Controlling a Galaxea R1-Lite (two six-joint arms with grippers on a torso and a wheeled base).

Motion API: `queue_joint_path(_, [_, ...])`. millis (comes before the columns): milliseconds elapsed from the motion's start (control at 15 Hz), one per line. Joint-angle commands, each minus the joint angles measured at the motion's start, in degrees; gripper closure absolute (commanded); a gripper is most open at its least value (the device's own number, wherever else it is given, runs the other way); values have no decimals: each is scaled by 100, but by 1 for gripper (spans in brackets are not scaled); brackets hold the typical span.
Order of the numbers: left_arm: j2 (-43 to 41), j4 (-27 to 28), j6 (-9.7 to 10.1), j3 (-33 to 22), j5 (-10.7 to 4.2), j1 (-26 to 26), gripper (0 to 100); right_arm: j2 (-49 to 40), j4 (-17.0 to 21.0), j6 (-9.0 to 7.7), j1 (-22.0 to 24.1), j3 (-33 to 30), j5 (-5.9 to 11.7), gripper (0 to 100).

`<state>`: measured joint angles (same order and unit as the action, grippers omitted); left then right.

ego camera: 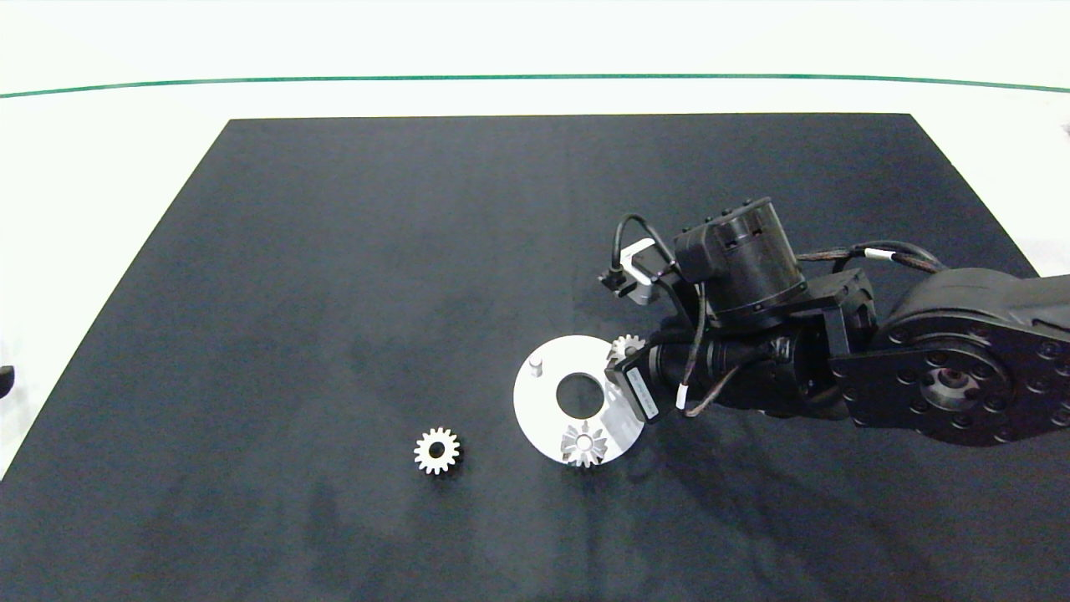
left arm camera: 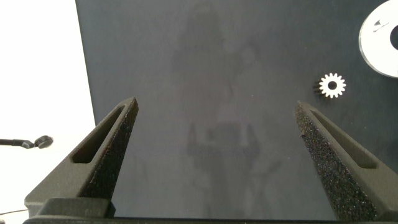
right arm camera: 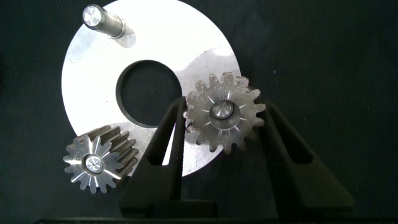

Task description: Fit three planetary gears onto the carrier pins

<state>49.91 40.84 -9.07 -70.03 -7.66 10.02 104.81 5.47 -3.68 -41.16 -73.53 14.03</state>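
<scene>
right gripper (right arm camera: 221,118) straddles pinned gear (right arm camera: 224,119) — no writing.

Bare pin (ego camera: 536,364) open from above; right pincer (right arm camera: 222,134) straddles one gear (right arm camera: 224,118), loose gear (ego camera: 437,451) unobstructed on worktop (ego camera: 334,293).

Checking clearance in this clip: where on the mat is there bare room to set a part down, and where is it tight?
Bare: the mat's far half and its left side, beyond the loose gear. Crowded: the white disc, where the right gripper straddles a gear on its pin, beside a seated gear and the bare pin.
</scene>
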Motion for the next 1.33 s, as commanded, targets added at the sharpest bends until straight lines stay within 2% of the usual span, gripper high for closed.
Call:
queue_joint_path(67, [1,21,-7,-1,-8,9,0,-40,-2,-10,-15,23,3,72])
queue_joint_path(133, [1,21,-7,-1,-8,9,0,-49,-2,-1,-15,41,3,72])
queue_joint_path(200, [10,21,-7,7,-8,9,0,-49,-2,-10,-15,67,12,0])
queue_joint_path(667, [45,29,-7,87,-8,9,0,-436,42,-19,-24,120,21,0])
queue_joint_path(733, [63,29,-7,139,-8,9,0,-849,50,-19,-24,340,135,0])
queue_joint_path(800, [89,-6,-7,236,10,26,0,-1358,6,-45,-24,797,399,0])
queue_joint_path(867, [212,-41,-7,271,106,61,0,-1912,-46,-89,-68,1139,891,0])
queue_joint_path(933, [300,-41,10,403,221,149,0,-2431,-64,-89,-165,1430,1198,0])
queue_joint_path(1000, [318,-50,2,544,388,395,0,-2993,-38,-106,-235,1649,1286,0])
queue_joint_path(1067, [406,-173,-25,535,555,967,0,-3556,6,-168,-226,1878,1295,0])
queue_joint_path(1133, [537,-454,-33,535,528,1608,0,-4013,24,-326,-217,2027,1295,0])
queue_joint_path(1200, [740,-718,-33,570,467,2118,0,-4408,68,-502,-217,2106,1304,0])
queue_joint_path(1267, [1030,-858,-42,587,335,2338,0,-4637,112,-757,-174,2036,1295,0])
queue_joint_path(1333, [1372,-1008,-51,614,150,2391,0,-4769,112,-906,-156,2010,1295,0])
